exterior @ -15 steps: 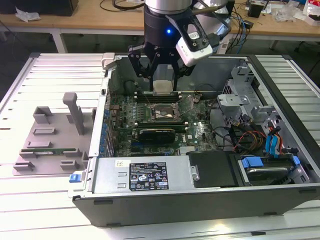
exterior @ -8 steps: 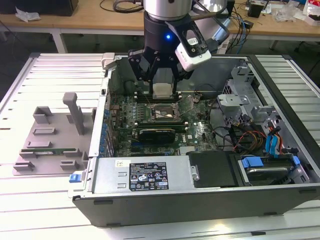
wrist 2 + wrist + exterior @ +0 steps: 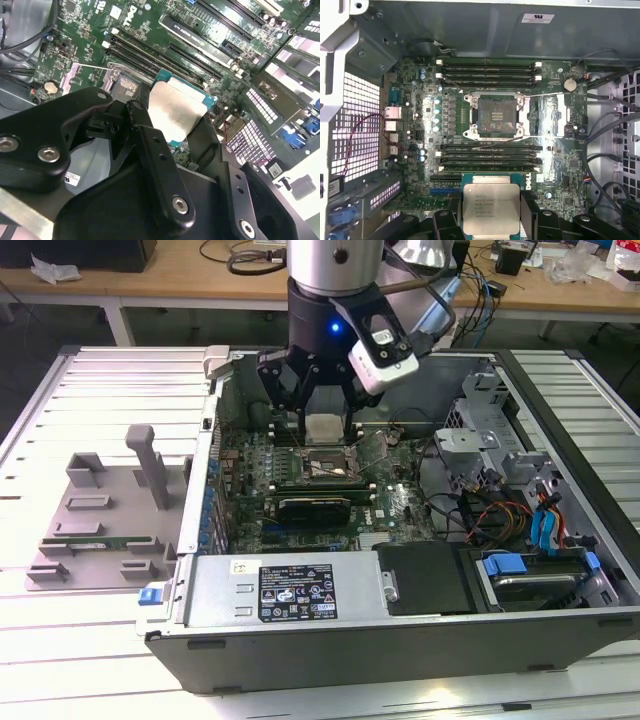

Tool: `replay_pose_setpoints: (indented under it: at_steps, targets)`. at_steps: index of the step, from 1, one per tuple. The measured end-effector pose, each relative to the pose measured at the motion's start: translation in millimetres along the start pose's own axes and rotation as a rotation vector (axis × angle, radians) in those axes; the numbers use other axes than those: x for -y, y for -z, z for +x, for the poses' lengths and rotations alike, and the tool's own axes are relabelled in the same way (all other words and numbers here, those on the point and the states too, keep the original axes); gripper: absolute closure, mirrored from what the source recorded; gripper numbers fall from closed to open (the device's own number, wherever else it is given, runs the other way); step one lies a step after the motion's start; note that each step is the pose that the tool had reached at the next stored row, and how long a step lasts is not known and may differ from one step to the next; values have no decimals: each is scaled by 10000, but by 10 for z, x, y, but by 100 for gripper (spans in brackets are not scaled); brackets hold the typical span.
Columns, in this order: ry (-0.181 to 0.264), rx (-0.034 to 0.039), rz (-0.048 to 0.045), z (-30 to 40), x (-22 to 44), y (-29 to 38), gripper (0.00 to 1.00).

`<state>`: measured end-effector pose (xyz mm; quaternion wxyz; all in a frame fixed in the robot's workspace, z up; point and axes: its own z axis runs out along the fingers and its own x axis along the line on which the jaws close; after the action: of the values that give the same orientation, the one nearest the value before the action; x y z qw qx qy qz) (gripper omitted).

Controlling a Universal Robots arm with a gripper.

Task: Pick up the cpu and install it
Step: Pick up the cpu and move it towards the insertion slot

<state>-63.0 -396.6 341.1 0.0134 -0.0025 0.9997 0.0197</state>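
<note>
The cpu (image 3: pixel 491 207) is a flat square chip with a dull silver metal lid and a thin green border. The gripper (image 3: pixel 491 216) clamps it by two opposite edges between black fingers (image 3: pixel 145 135). It is held level above the motherboard (image 3: pixel 400 505), close to the socket (image 3: pixel 495 116) but not seated in it. In the first wrist view the socket lies open, with bare contacts inside a metal frame. Banks of long black memory slots (image 3: pixel 490 72) run along both sides of the socket. The board sits in an open computer case (image 3: pixel 400 630) lying on its side. The case also holds a labelled metal box (image 3: pixel 290 590), a blue-tabbed drive bay (image 3: pixel 530 575) and a bundle of orange and red cables (image 3: pixel 490 515). At the exterior view's left stands a grey moulded fixture (image 3: pixel 100 530) with an upright post. Case and fixture rest on a table (image 3: pixel 60 640) of pale slatted metal, with a wooden workbench (image 3: pixel 150 285) strewn with wires behind it.
</note>
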Motion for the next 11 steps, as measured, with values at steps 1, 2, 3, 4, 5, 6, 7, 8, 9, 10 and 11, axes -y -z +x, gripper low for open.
replay_pose_setpoints:
  at_steps: [1,2,3,4,5,6,7,8,9,10,11]
  targets:
    - [-1,0,2,1,-4,-14,45]
    - [0,0,1,1,-12,-33,45]
    - [1,0,0,1,-18,-44,45]
    - [0,-1,0,1,-29,-61,45]
    - [1,-1,1,2,-45,-81,45]
    - [1,0,0,2,-60,-100,45]
    - [2,0,0,2,-69,-113,45]
    - [2,0,-1,3,-74,-124,45]
    - [1,-1,1,3,-78,-134,45]
    - [1,0,1,3,-79,-140,45]
    - [1,0,1,4,-83,-151,45]
